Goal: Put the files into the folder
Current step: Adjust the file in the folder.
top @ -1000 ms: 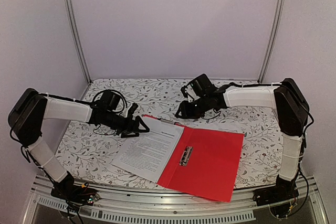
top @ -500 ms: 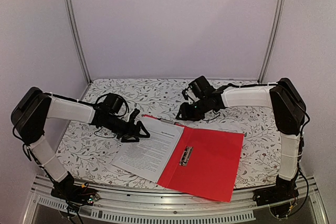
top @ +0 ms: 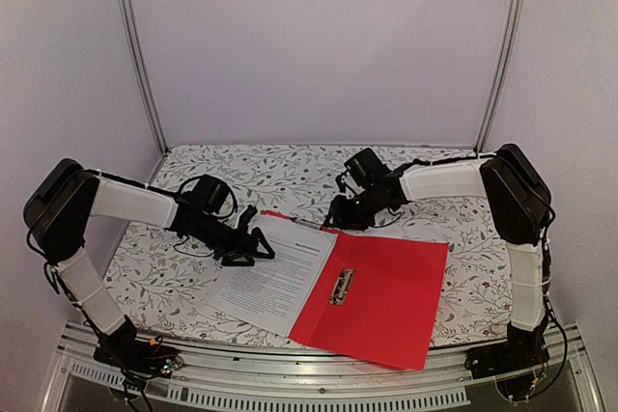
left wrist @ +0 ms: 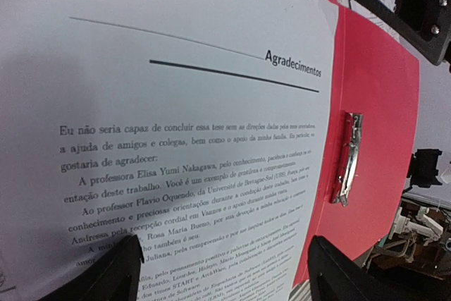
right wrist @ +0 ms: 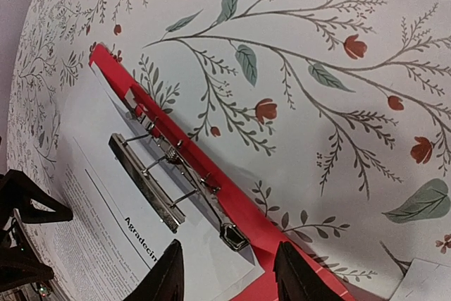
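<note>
Your left gripper [top: 253,244] hangs open over the files [top: 275,279] on the spread red folder [top: 391,301], your right gripper [top: 334,215], jaws parted and empty, above its far edge.

You get the whole of the left gripper [left wrist: 224,269] and the right gripper [right wrist: 227,273]. White printed paper sheets [left wrist: 176,139] run off frame left; text unreadable from above. Flat red plastic folder [top: 386,296] — left flap hidden under them.
</note>
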`<state>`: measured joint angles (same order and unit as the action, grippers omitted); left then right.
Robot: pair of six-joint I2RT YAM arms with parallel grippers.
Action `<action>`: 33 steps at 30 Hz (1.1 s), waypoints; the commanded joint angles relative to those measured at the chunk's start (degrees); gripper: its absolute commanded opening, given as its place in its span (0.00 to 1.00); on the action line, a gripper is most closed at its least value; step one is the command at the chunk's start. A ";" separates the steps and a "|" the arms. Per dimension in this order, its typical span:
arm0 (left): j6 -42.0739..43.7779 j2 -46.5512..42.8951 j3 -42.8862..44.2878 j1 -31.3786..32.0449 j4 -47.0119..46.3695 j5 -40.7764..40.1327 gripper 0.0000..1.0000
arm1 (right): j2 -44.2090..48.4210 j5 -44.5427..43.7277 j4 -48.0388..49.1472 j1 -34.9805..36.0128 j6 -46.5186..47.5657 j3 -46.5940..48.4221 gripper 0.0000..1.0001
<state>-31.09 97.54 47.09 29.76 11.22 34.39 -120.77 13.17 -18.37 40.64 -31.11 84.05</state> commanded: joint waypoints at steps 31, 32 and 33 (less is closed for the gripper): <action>0.65 4.57 4.74 1.29 0.60 -2.14 0.82 | -4.82 5.54 1.45 -1.48 -1.60 3.09 0.45; 0.67 4.62 5.22 1.32 0.62 -2.06 0.82 | -4.82 5.82 1.50 -1.48 -1.52 3.13 0.45; 0.76 4.72 5.59 1.35 0.67 -1.93 0.82 | -4.83 6.04 1.51 -1.51 -1.42 3.18 0.45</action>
<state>-30.70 100.90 50.85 30.33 11.33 33.80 -124.14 18.17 -17.47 39.66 -32.60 85.89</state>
